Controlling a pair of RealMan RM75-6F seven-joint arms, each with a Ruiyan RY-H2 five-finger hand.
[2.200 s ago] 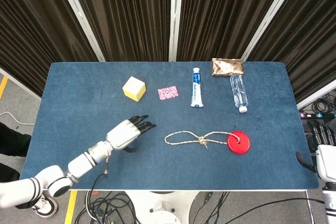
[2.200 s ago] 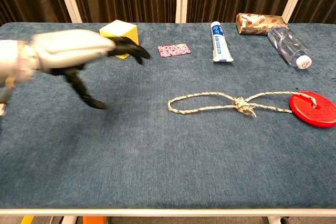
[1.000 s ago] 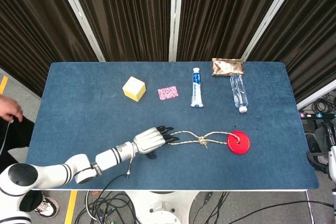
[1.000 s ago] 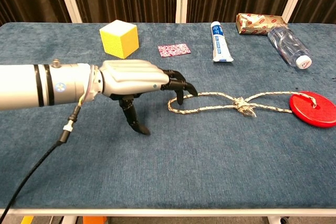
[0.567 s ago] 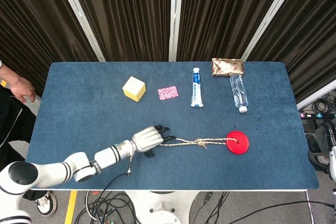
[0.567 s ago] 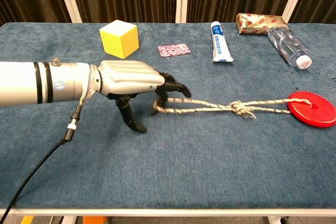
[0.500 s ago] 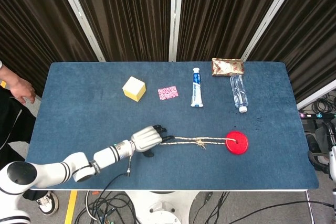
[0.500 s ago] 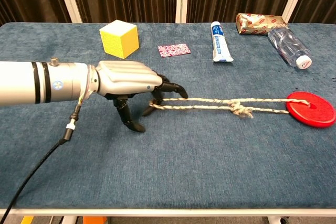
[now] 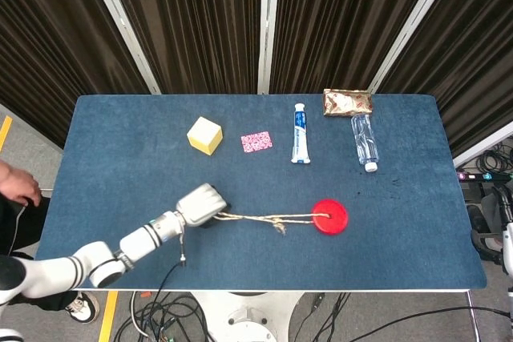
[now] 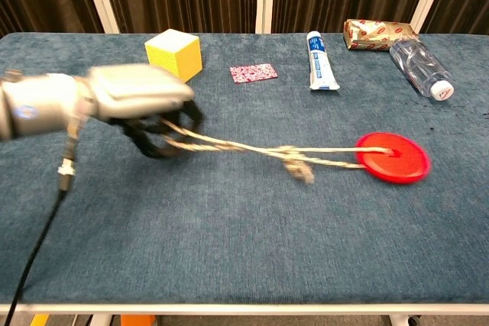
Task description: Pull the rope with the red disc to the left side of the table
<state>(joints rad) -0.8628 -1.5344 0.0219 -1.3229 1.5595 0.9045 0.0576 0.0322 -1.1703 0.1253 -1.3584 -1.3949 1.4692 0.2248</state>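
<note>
My left hand (image 9: 199, 204) (image 10: 137, 104) grips the loop end of the tan rope (image 9: 264, 218) (image 10: 252, 149), fingers curled around it, left of the table's middle about midway between front and back. The rope runs taut to the right, through a knot (image 9: 280, 222) (image 10: 296, 163), to the red disc (image 9: 329, 217) (image 10: 393, 157). The disc lies flat on the blue table (image 9: 120, 150) (image 10: 229, 250), a little right of centre. The hand is blurred in the chest view. My right hand shows only at the far right edge of the head view, clear of the table.
Along the back stand a yellow cube (image 9: 204, 134) (image 10: 174, 56), a pink patterned card (image 9: 256, 142) (image 10: 254, 72), a toothpaste tube (image 9: 300, 133) (image 10: 320, 60), a plastic bottle (image 9: 364, 142) (image 10: 419, 67) and a brown snack packet (image 9: 348, 102) (image 10: 378, 34). A person's hand (image 9: 14, 186) shows off the table's left edge.
My left hand closed on the rope's loop and pulled left. The rope went taut and the red disc slid left, from right of the bottle's line toward the table's centre.
</note>
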